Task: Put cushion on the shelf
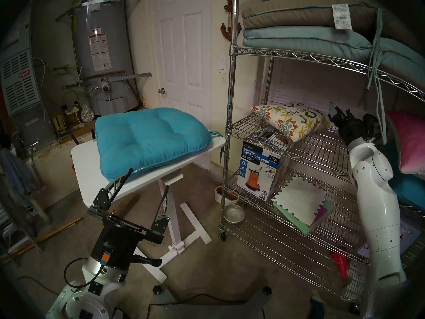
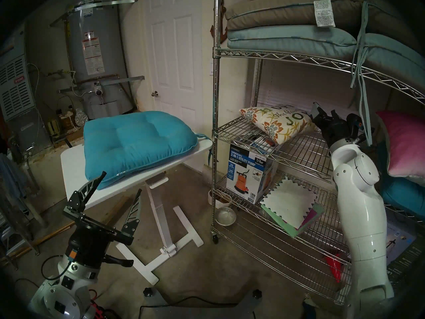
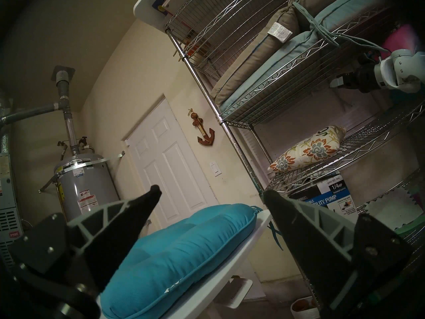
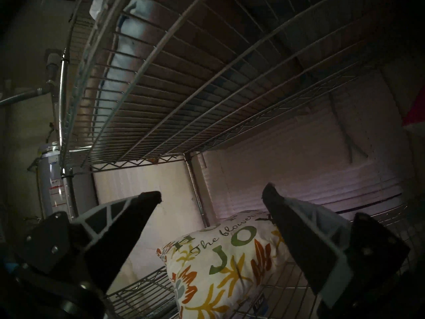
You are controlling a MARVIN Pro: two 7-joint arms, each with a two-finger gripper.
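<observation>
Nearest the head camera, the left gripper (image 1: 147,181) hangs low in front of the white tilting table (image 1: 92,155), fingers spread wide and holding nothing. Largest in the scene is the chrome wire shelf (image 1: 232,86), its upper tier stacked with tan and pale-blue folded cushions (image 1: 299,28). Next in size, the teal tufted seat cushion (image 1: 149,136) lies on the table, just beside the shelf's front post. On a lower tier stands a utility pump box (image 1: 259,171), with white and coloured foam mat tiles beside it. The cushion (image 1: 292,120), cream with flowers and "JOY" lettering, rests on the middle tier above the box, lying free. Just beside its right end, the right gripper (image 4: 211,196) hovers with fingers released, apart from the fabric.
</observation>
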